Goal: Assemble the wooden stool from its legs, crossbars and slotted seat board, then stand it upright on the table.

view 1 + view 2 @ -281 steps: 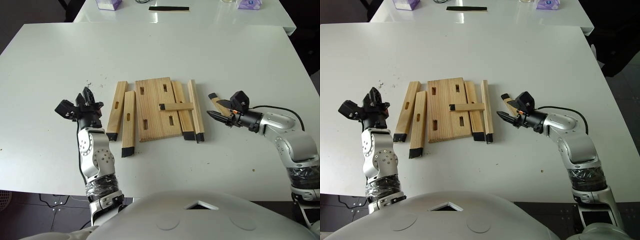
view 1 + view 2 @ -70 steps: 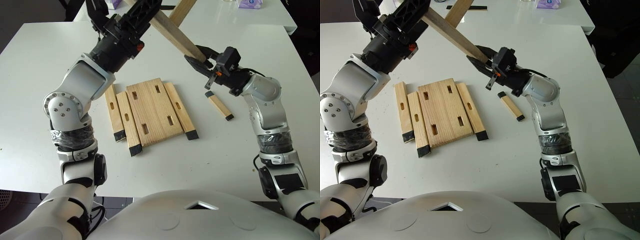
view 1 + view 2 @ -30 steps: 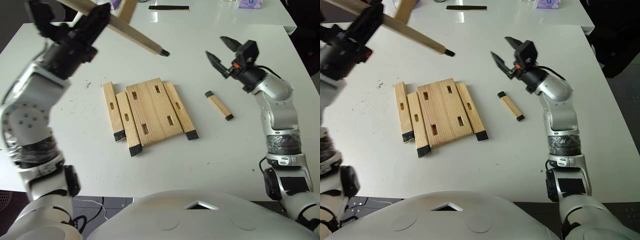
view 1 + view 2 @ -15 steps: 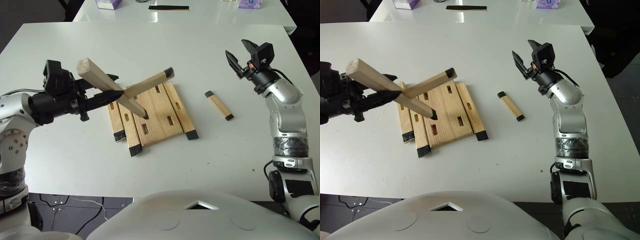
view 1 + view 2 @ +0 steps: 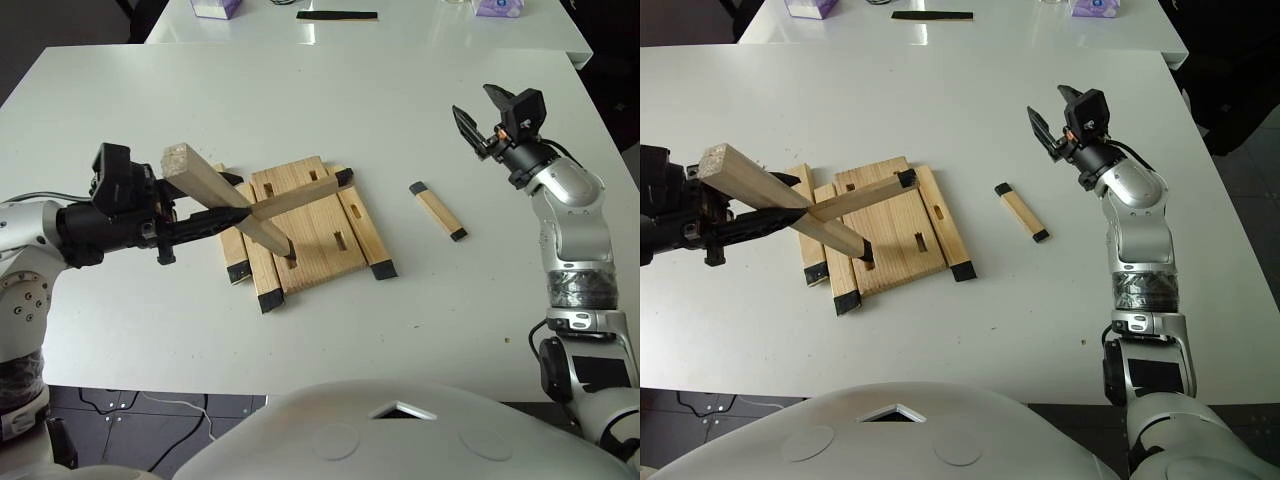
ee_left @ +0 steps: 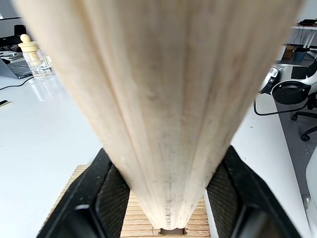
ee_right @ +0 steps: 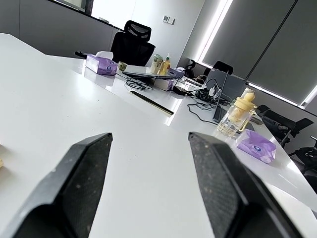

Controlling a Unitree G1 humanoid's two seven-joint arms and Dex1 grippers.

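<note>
- The white table point(image 5: 330, 90) carries all the stool parts near its middle.
- The slotted seat board point(image 5: 318, 265) lies flat at the centre, its slots facing up.
- The held leg point(image 5: 212, 188) slants down from the left. Its raw end is high and to the left, and its black-tipped end is at a near-left slot of the seat board. Whether that tip is seated in the slot or only resting on it is hard to say.
- The flat legs point(image 5: 258, 272) lie side by side against the board's left edge, black tips toward the near side. Another leg point(image 5: 366, 232) lies along the board's right edge.
- The joined crossbar point(image 5: 300, 196) sticks out from the held leg to the right, above the board. Its black end is over the board's far right corner.
- The left gripper point(image 5: 228, 212) is clamped on the held leg, with its fingers point(image 6: 106, 198) pressing the leg's two sides.
- The right gripper point(image 5: 473, 102) is raised over the table's far right, jaws spread wide and holding nothing.
- The loose crossbar point(image 5: 437, 211) lies flat, well right of the board and nearer than the right gripper.
</note>
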